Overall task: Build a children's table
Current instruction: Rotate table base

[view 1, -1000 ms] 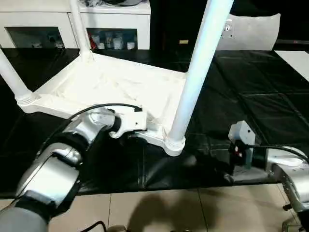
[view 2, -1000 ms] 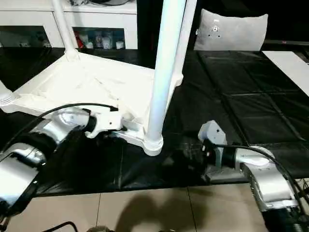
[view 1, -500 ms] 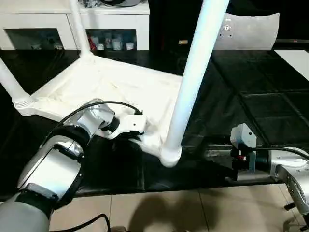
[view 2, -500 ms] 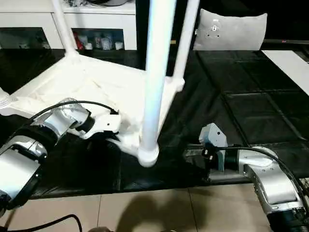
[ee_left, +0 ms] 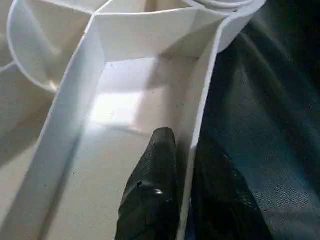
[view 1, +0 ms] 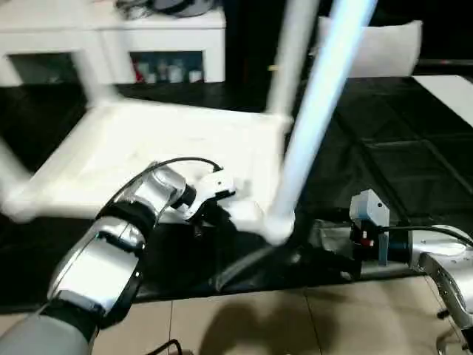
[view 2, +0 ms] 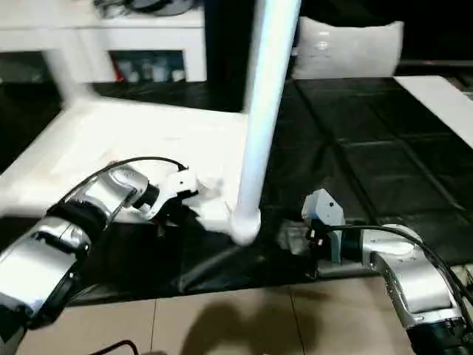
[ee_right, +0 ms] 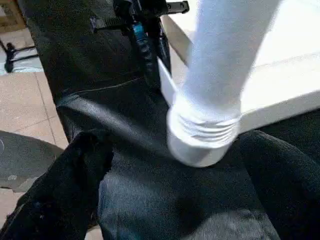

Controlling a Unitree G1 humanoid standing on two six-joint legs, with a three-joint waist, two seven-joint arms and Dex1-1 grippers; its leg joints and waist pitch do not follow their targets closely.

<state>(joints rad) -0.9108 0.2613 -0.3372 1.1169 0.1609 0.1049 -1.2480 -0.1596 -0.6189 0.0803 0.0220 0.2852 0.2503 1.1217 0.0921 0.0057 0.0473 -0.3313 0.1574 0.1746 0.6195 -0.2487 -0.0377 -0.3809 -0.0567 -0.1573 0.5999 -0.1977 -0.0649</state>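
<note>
Legs: you had all visible legs (view 1: 318, 126) socketed.
Left pincer (ee_left: 187, 200): pinched the children's table (view 1: 148, 148) rim.
Right pincer (ee_right: 165, 200): spread wide.
Left to do: flipping upright.

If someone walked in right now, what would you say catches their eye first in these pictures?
The upside-down children's table on the black mat, its legs sticking up, the near leg leaning. The left gripper pinches the table's side wall at the near edge. The right gripper waits open beside that leg's socket.

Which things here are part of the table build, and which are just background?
Job:
- children's table, upside down
- near leg
- left gripper, pinching the table's rim wall
- right gripper

Background:
- white cabinet
- black mat
</note>
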